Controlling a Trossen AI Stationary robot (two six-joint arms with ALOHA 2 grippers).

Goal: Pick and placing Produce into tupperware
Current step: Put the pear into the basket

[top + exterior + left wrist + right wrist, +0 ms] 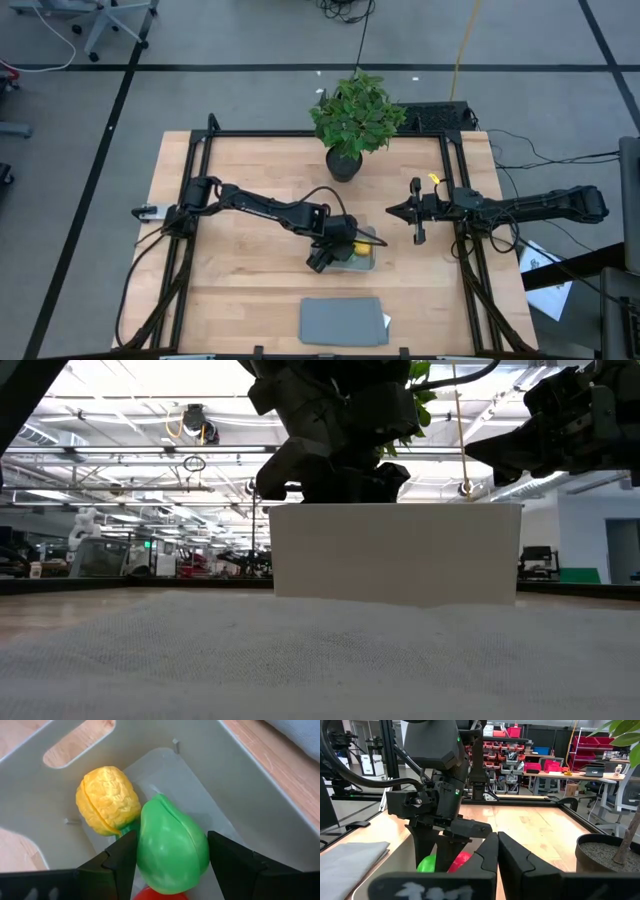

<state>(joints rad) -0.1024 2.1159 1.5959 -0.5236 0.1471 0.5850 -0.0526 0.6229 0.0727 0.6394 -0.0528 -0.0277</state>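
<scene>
The left gripper (170, 857) hung inside the tupperware (260, 790), fingers spread either side of the green piece (172, 847), beside the yellow piece (107, 800) and red piece (160, 895). All three looked delivered. The right gripper (497, 852) waited pinched together, near the table's right side.

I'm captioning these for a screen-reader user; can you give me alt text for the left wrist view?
The left gripper has its fingers on either side of the green produce inside the tupperware, with the yellow piece beside it and the red piece just below.
</scene>
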